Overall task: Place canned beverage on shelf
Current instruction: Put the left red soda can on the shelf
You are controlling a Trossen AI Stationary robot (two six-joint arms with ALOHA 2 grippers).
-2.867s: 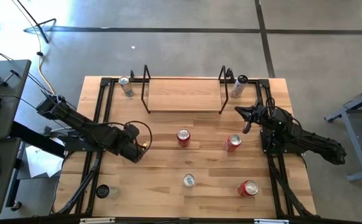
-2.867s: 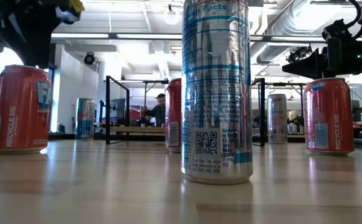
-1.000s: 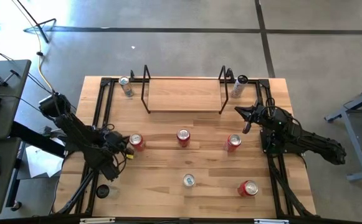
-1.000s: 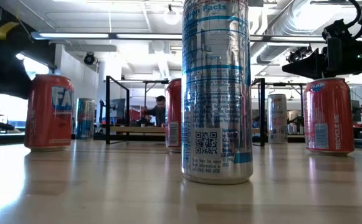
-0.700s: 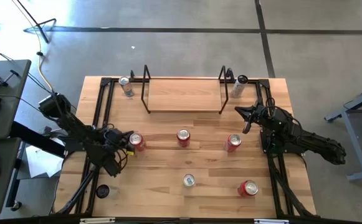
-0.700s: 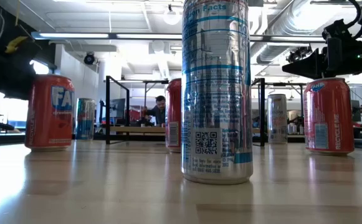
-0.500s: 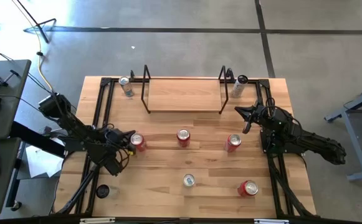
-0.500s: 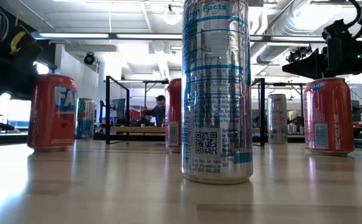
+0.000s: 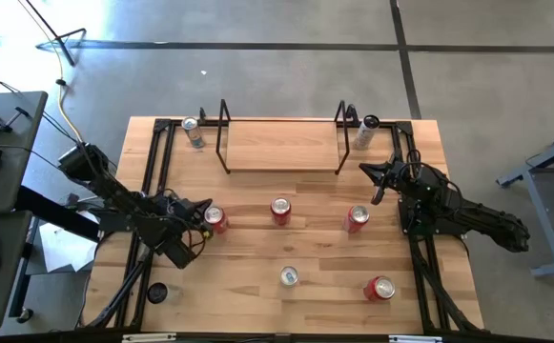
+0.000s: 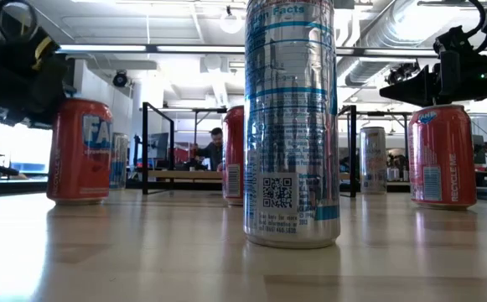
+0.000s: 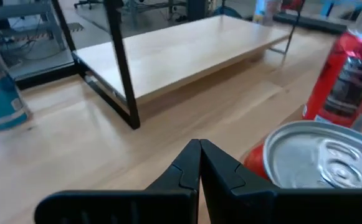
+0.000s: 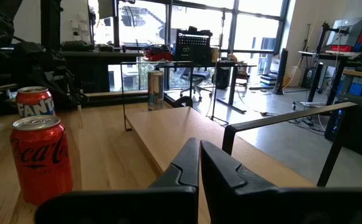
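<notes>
**Shelf bare, every can on the table**

Seen from above, a wooden table holds seven cans and a low shelf along its far edge. Nothing stands on the shelf board, so by my reading the task has hardly begun: no can is held, lifted or placed.

Starting at the left, the left arm reaches in from the table's left side. Its gripper sits low with its jaws pressed together and holding nothing. Its tip is just beside an orange-red can, about level with the can's lid (the left wrist view shows that lid close by the shut fingers). I cannot tell whether the two touch. Beyond that can, at the far left corner, a silver-and-blue can stands outside the shelf's left wire frame.

In the middle, a red can stands in front of the shelf, well apart from it. Nearer the front edge stands a tall silver can.

To the right, a cola can stands near the right gripper, which hovers by the shelf's right end with its jaws shut and empty. A pale can stands just outside the shelf's right frame, and one more red can stands near the front right corner.

What is left, as I judge it: open a gripper, grasp a can, carry it over and set it upright on the board.
</notes>
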